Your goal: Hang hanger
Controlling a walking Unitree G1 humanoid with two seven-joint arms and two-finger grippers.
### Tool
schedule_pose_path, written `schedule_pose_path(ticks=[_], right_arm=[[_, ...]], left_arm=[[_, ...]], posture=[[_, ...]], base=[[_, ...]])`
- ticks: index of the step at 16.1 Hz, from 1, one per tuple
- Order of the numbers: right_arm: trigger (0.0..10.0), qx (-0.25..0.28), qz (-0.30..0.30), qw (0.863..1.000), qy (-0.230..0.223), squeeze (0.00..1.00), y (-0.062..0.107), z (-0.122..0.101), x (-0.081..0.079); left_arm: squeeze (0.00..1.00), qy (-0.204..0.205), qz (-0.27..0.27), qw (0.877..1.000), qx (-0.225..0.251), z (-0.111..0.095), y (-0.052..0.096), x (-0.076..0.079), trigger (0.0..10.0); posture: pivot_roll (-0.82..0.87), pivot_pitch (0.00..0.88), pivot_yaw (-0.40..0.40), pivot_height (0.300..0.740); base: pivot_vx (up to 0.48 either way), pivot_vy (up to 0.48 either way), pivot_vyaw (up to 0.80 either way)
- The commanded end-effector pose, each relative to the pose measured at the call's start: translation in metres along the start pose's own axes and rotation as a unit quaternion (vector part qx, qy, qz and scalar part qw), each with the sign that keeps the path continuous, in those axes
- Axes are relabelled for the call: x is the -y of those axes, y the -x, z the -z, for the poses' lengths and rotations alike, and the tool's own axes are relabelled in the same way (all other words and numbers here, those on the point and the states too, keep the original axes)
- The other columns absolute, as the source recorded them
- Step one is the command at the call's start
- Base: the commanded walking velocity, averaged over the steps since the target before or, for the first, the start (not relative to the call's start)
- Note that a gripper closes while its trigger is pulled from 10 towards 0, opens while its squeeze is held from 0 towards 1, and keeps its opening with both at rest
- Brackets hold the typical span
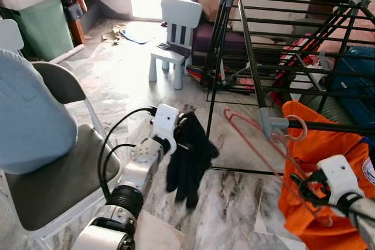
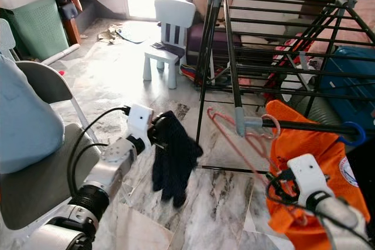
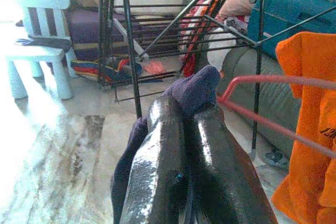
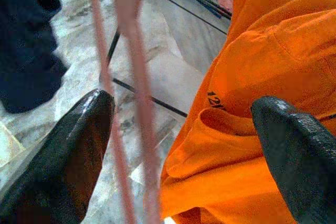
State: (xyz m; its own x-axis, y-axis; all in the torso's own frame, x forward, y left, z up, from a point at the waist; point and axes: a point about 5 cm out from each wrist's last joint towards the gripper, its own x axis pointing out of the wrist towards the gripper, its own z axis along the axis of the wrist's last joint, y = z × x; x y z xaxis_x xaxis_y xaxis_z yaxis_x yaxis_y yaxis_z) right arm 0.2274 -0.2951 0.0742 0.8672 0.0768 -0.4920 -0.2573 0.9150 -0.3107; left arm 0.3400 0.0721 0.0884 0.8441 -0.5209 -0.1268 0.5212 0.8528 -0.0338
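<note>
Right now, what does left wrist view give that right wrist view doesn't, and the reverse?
Left wrist view alone: the left claw shut on a dark glove, the light blue kids' chair and the black drying rack. Right wrist view alone: the right claw open, its fingers astride the hanger's thin bars. Both share the pink hanger, the orange shirt and the marble floor.

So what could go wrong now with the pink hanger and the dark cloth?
The right gripper is open around the pink hanger, not clamping it, so the hanger might swing or slide off the rack bar. The orange shirt hangs right beside it and could snag on the fingers. The left gripper is shut on the dark cloth, which dangles low and might brush the rack's leg.
</note>
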Motion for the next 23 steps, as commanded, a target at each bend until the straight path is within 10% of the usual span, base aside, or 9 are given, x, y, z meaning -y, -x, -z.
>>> schedule_pose_path(ticks=[1, 2, 8, 23], right_arm=[[10.0, -0.001, -0.015, 1.0, -0.007, 0.0, -0.005, 0.0, 0.003], [0.0, 0.001, -0.026, 0.999, -0.026, 0.0, -0.012, -0.001, 0.003], [0.0, 0.022, -0.087, 0.994, -0.064, 0.0, -0.026, -0.004, -0.022], [0.2, -0.018, -0.089, 0.995, -0.049, 0.0, -0.023, 0.017, -0.024]], left_arm=[[0.0, -0.013, 0.009, 1.0, 0.014, -0.01, -0.003, 0.002, 10.0], [0.0, -0.013, 0.009, 1.0, 0.013, -0.01, -0.003, 0.002, 10.0], [0.0, -0.012, 0.006, 1.0, 0.008, -0.008, -0.002, 0.001, 10.0], [0.0, -0.014, 0.01, 1.0, -0.005, -0.006, -0.003, 0.005, 10.0]], posture=[[-0.05, 0.0, -0.05, 0.74], [-0.04, 0.0, -0.058, 0.74], [-0.03, 0.0, -0.064, 0.74], [-0.04, 0.0, -0.07, 0.74]], base=[[0.0, 0.0, 0.0], [0.0, 0.0, 0.0], [0.0, 0.0, 0.0], [0.0, 0.0, 0.0]])
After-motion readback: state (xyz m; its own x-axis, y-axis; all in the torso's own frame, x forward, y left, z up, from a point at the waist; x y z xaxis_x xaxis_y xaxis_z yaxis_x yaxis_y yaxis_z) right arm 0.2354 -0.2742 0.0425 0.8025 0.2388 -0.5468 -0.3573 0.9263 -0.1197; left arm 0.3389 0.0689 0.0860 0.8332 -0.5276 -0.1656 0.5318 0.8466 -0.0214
